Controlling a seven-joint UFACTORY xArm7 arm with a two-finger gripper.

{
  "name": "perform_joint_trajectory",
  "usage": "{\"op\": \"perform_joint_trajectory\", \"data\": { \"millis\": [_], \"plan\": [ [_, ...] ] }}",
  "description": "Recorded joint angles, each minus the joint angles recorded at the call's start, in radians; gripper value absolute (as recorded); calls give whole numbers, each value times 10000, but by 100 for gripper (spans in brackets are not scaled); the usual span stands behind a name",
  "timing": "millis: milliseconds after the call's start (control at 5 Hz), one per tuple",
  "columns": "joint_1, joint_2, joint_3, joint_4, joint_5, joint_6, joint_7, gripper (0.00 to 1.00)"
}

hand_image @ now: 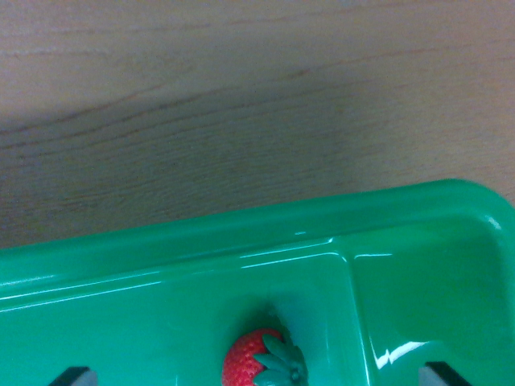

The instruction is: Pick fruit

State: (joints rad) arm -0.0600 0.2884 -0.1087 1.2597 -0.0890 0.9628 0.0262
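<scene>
A green plastic tray [201, 241] with raised, rounded walls lies on a wood-grain desk [241, 104], and a moulded ridge splits it into compartments. The strawberry [257, 360], red with its green leafy cap turned toward the wrist view's right, lies in the larger compartment on the wrist view's left of that ridge, close beside it, and is cut off by the bottom edge of the picture. Only two dark tips of the claw [261, 376] show at the bottom edge, well apart on either side of the strawberry and not touching it, so it stands spread wide and grips nothing.
</scene>
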Motion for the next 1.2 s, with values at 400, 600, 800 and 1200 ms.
{"op": "perform_joint_trajectory", "data": {
  "millis": [400, 600, 800, 1200],
  "plan": [
    [21, 200, -20, -257, -31, -420, -5, 0],
    [21, 200, -20, -257, -31, -420, -5, 0],
    [42, 401, -40, -517, -62, -843, -11, 0],
    [62, 590, -59, -761, -92, -1240, -16, 0]
  ]
}}
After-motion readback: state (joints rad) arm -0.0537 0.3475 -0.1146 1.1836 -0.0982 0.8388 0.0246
